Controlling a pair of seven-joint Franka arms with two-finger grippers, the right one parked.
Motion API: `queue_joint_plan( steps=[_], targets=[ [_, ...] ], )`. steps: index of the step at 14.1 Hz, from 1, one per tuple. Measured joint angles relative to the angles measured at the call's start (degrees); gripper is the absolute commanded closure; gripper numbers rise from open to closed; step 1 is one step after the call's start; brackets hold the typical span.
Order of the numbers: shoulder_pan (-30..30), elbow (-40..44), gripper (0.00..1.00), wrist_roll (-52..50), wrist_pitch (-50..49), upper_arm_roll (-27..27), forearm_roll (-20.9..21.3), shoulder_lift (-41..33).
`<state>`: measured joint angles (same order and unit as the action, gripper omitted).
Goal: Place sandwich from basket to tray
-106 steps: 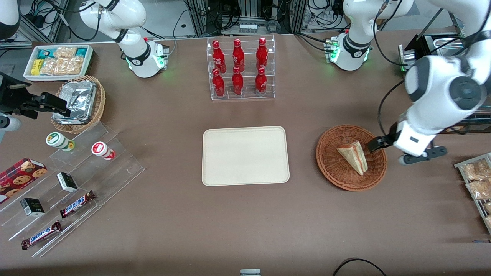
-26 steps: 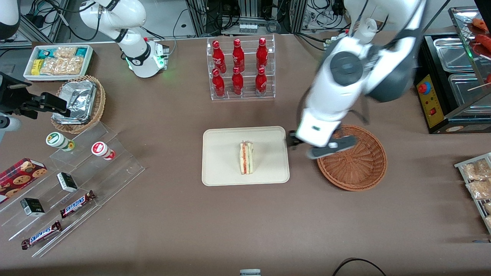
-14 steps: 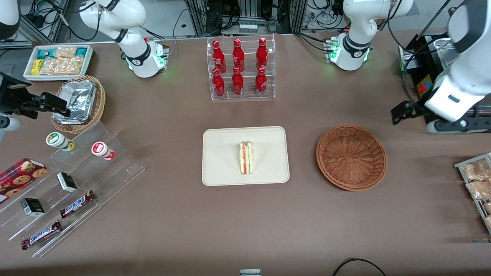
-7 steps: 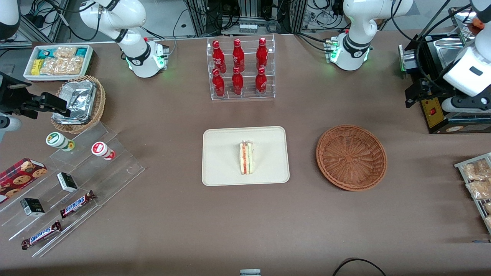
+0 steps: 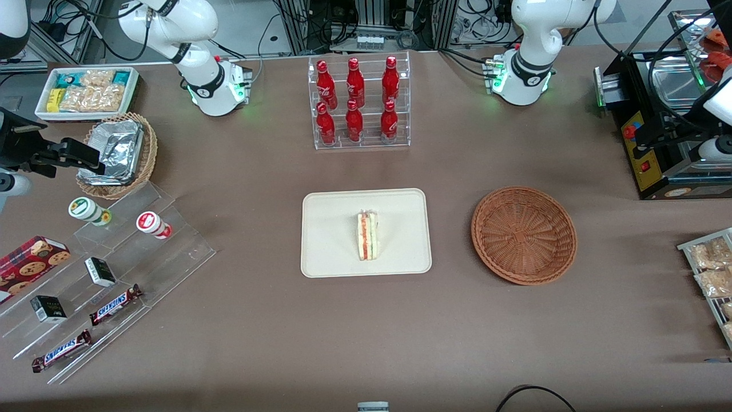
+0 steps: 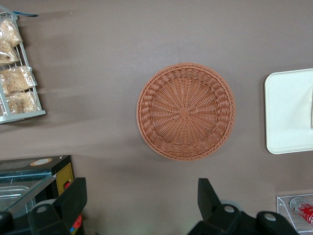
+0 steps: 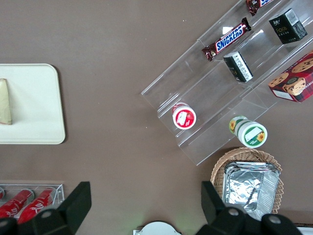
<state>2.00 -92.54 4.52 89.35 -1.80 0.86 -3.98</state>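
Note:
The sandwich [image 5: 367,235] lies on the cream tray [image 5: 331,229], with its red and green filling edge facing up. The reddish-brown wicker basket [image 5: 523,234] beside the tray, toward the working arm's end, is empty. My left gripper [image 5: 641,137] hovers high at the working arm's end of the table, by the black machine, farther from the front camera than the basket. In the left wrist view the gripper [image 6: 142,198] is open and empty, looking down at the basket [image 6: 186,111] and a tray corner [image 6: 288,112]. The right wrist view shows the sandwich [image 7: 5,102] on the tray [image 7: 34,103].
A clear rack of red bottles [image 5: 357,103] stands farther from the front camera than the tray. A black machine [image 5: 657,154] and a wire rack of bagged snacks [image 5: 709,269] are at the working arm's end. Acrylic steps with candy [image 5: 114,263] are at the parked arm's end.
The sandwich went from the basket onto the tray. Over the last second my gripper, empty, has pulled away from the basket toward the black machine at the working arm's end.

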Motion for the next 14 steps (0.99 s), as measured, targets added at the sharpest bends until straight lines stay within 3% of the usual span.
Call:
queue_joint_plan(
  steps=[14],
  targets=[
    [-1.7,5.8,0.0,-0.4,-0.5,2.0,0.0,4.7]
  ],
)
